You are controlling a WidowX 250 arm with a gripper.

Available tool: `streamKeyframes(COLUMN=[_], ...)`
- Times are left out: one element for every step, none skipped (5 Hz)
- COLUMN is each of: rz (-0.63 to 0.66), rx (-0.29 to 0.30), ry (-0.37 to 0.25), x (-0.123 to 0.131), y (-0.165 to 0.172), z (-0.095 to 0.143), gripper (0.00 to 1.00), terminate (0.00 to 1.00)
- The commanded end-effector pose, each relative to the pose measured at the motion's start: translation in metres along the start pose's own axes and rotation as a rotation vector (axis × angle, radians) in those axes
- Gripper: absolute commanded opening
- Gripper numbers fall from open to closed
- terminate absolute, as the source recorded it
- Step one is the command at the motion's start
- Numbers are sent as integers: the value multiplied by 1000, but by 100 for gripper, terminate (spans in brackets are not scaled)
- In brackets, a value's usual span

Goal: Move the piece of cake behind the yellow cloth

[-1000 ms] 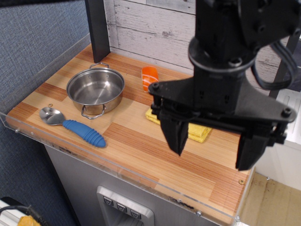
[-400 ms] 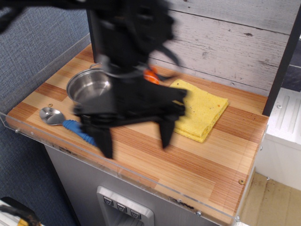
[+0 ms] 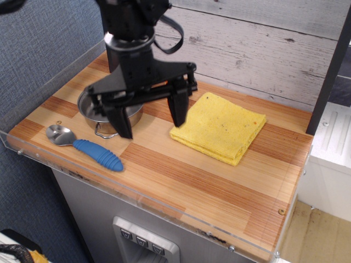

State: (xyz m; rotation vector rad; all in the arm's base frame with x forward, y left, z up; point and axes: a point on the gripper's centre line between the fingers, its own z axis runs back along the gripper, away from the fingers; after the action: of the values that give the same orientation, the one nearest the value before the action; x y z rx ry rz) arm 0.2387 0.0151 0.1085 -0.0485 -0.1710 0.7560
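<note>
My gripper [image 3: 152, 126] is open, its two black fingers spread wide and pointing down over the left-middle of the wooden counter, between the steel pot and the yellow cloth. The yellow cloth [image 3: 219, 127] lies folded flat to the right of the gripper, its left corner close to my right finger [image 3: 179, 112]. The piece of cake barely shows; the gripper's body covers most of the spot behind the cloth's left corner. Nothing is between the fingers.
A steel pot [image 3: 104, 107] stands at the left, partly hidden by my left finger. A blue-handled spoon [image 3: 85, 144] lies in front of it near the clear front rim [image 3: 164, 205]. A white plank wall [image 3: 258, 44] backs the counter.
The gripper has swept from the right front of the counter to the left and back, uncovering the yellow cloth. It now stands over the pot's right side and hides most of the orange cake.
</note>
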Motion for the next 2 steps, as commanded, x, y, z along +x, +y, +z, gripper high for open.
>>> streamKeyframes(rz=[-78,-90], rx=[-17,-27], ry=[-69,-96], x=[64,88], y=[-18,-27], z=[-22,-35], gripper=[100,100], terminate=[0,0])
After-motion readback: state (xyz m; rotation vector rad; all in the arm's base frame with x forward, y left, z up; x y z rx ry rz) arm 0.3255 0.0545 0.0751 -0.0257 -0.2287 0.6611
